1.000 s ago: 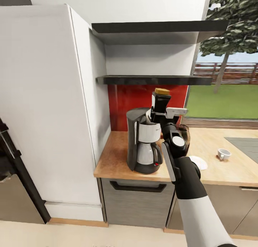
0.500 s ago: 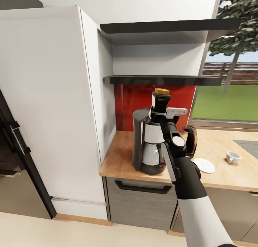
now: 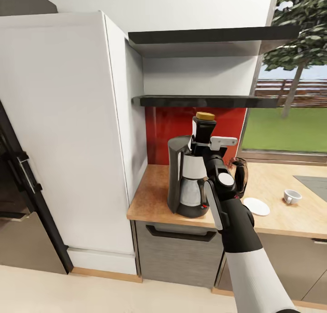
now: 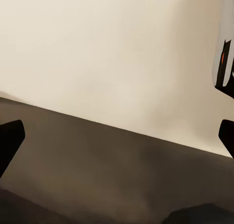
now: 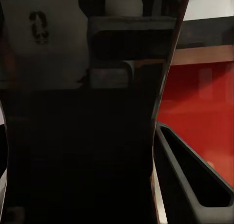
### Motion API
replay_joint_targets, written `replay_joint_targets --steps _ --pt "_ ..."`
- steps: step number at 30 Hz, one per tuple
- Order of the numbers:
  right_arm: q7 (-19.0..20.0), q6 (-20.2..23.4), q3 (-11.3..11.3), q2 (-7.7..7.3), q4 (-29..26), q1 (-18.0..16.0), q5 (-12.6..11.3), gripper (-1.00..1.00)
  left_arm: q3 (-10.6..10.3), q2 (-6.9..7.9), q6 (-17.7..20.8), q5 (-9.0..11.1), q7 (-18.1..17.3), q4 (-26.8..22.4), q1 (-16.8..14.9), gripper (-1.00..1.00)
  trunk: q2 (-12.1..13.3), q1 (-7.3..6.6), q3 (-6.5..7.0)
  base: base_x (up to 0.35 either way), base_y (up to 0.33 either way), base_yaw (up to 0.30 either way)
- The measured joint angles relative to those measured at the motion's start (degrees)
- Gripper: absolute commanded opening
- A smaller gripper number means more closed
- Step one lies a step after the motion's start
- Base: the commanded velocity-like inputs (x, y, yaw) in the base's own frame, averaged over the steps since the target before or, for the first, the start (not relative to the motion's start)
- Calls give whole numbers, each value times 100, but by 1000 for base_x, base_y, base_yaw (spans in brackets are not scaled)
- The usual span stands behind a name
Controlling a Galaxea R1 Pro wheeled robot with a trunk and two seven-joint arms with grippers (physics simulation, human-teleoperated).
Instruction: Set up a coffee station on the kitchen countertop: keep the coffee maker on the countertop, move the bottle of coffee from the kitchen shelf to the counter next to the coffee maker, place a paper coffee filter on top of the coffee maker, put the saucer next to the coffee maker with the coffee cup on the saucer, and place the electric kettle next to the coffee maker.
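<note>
**Bottle of coffee held above the counter, ready to be set down**

The tall white cabinet point(image 3: 68, 136) stands far to the left of the right pincer point(image 3: 204, 132), and the two dark shelves point(image 3: 204, 101) hang above and behind it. The wooden countertop point(image 3: 150, 199) lies below the pincer and runs off to its right.

The coffee maker point(image 3: 186, 176) stands on the countertop, just below and a little left of the pincer. The electric kettle point(image 3: 242, 174) is dark and half hidden behind the right arm, to the lower right of the pincer. Further right lie the white saucer point(image 3: 256, 206) and then the coffee cup point(image 3: 291, 196), which rests on the bare counter, apart from the saucer.

The right pincer is raised upright and is clamped on the bottle of coffee point(image 3: 205, 116); its yellow cap and the upper part of its dark body show above the fingers. In the right wrist view the dark bottle point(image 5: 83, 116) sits between the fingers.

The left pincer point(image 4: 117, 131) shows two black fingertips far apart, with nothing between them.

I judge that the step in hand is moving the bottle to the counter. The next move calls for lowering it beside the coffee maker, without knocking the machine or the kettle, and then releasing it upright.
</note>
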Motion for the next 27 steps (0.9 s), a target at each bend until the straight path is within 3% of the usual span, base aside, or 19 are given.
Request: replay_joint_targets --steps 8,10,13,18,21,24,27 --pt "0 12 13 0 66 0 -3 -100 -11 25 -183 10 6 -33 -45 100 0 0 0 -53 0 0" --pt "2 14 124 0 75 19 -20 -100 -11 34 -599 -19 13 -48 -61 100 0 0 0 -1 0 0" --pt "6 13 573 0 87 92 -38 -100 -15 79 -1498 -27 11 -49 -79 100 0 0 0 0 0 0" --pt "-4 17 791 0 88 240 -17 -100 -8 432 -3122 21 -25 -242 -324 100 1 0 0 0 0 0" --pt "-9 5 1059 0 89 376 -34 -100 -19 534 -3551 35 -85 -622 -522 100 0 0 1 0 0 0" --pt "-24 -1 1192 0 103 516 -24 -100 -17 625 -3638 31 -219 -1066 -641 100 1 0 0 0 0 0" --pt "-29 -7 1223 0 208 704 -26 -100 -2 776 -3647 40 -827 -1447 -677 100 1 0 -1 0 0 0"
